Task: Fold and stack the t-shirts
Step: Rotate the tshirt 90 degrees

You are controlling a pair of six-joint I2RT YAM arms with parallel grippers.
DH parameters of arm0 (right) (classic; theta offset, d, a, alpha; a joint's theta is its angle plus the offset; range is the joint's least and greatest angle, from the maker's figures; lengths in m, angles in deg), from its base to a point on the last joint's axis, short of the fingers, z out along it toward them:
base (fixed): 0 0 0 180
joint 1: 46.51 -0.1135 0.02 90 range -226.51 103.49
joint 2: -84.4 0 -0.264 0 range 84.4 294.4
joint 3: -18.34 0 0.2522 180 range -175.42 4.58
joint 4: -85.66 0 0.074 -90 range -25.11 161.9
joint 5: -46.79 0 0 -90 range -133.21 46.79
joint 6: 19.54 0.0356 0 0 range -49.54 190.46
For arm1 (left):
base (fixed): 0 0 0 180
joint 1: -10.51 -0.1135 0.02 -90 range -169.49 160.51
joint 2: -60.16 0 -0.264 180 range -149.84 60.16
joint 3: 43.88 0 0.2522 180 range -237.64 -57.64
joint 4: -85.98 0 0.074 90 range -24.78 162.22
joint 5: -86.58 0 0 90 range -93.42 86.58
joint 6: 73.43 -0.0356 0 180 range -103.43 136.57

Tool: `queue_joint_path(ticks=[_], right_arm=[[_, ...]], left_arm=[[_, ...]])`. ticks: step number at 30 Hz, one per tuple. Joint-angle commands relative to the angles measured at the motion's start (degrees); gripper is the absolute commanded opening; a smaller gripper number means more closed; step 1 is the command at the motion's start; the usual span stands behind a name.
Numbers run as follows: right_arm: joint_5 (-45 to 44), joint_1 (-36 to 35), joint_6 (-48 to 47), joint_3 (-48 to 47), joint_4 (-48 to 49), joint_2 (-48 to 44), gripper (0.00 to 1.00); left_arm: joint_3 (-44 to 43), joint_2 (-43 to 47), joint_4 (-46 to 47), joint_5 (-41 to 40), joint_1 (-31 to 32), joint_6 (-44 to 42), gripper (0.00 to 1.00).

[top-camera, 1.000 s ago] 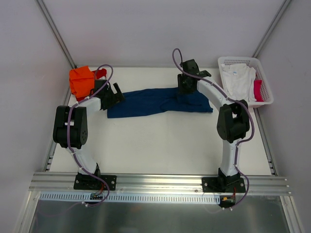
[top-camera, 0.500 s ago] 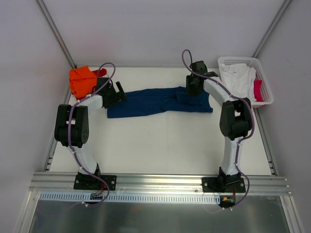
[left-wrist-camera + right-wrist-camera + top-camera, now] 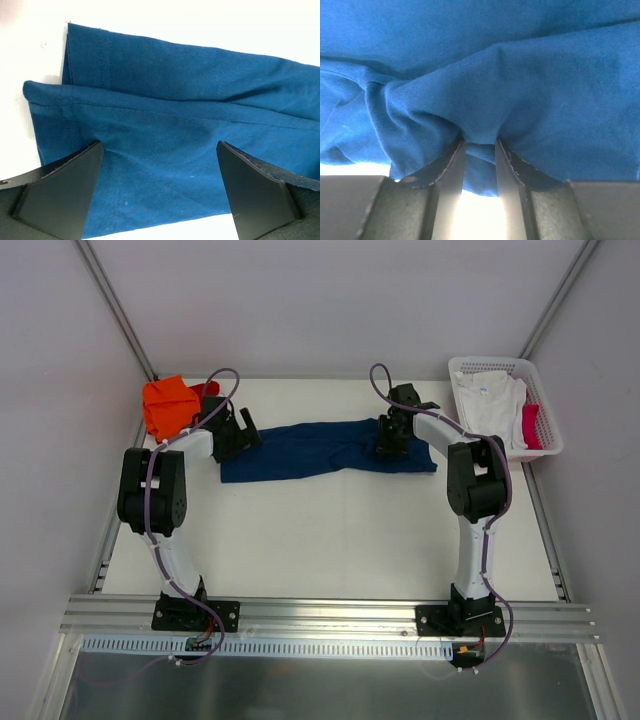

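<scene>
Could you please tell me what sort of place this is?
Probably a robotics lab test cell: plain white panel walls enclose the table, the left arm and right arm are bolted to an aluminium rail, and a navy t-shirt lies as a practice item.

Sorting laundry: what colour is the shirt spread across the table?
A dark blue cloth t-shirt; best in left wrist view.
</scene>
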Motion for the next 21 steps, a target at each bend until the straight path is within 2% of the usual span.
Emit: queue_joint_path(ticks=[1, 10, 21], right_arm=[[3.67, -0.25, 2.53, 2.09, -0.18, -1.34, 0.34], [4.02, 0.45, 2.62, -1.42, -2.37, -0.11, 0.35], [5.17, 2.47, 1.04, -14.33, -8.35, 7.0, 0.37]], left_arm=[[-2.02, -1.61, -3.63, 1.07, 0.43, -1.0, 0.99], [2.54, 2.25, -4.42, 0.46, 1.13, -0.83, 0.99], [13.26, 9.02, -4.51, -2.17, 6.49, 0.66, 0.99]])
